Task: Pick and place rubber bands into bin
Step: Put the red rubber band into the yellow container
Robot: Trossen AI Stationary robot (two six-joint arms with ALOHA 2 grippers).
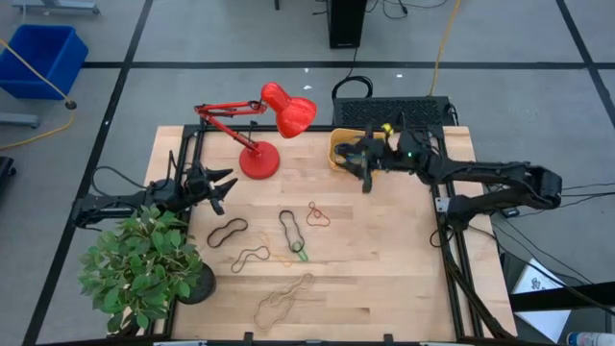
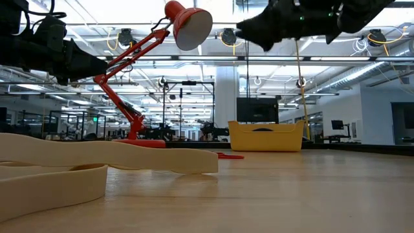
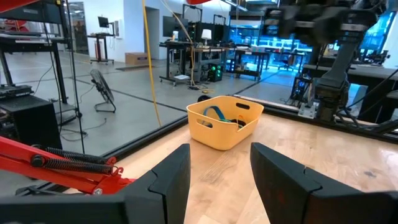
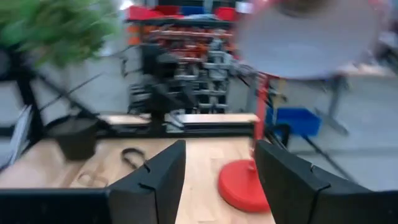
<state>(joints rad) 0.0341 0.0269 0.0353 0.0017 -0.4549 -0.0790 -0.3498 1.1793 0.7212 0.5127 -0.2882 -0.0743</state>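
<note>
Smooth pale wood table [image 1: 384, 279], glossy yellow plastic bin [image 3: 217, 134], glossy red lamp [image 1: 279, 115]

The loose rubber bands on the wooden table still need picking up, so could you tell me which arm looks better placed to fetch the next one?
Probably the left. The left gripper hangs open just beside the black rubber band loop, whereas the right gripper, also open and empty, sits by the small orange-yellow plastic bin.

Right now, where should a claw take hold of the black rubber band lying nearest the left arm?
Probably from straight above, at the pinched waist of the black rubber band. It lies flat on the table in a figure-eight, so its two strands run close together there and one pinch catches both.
</note>
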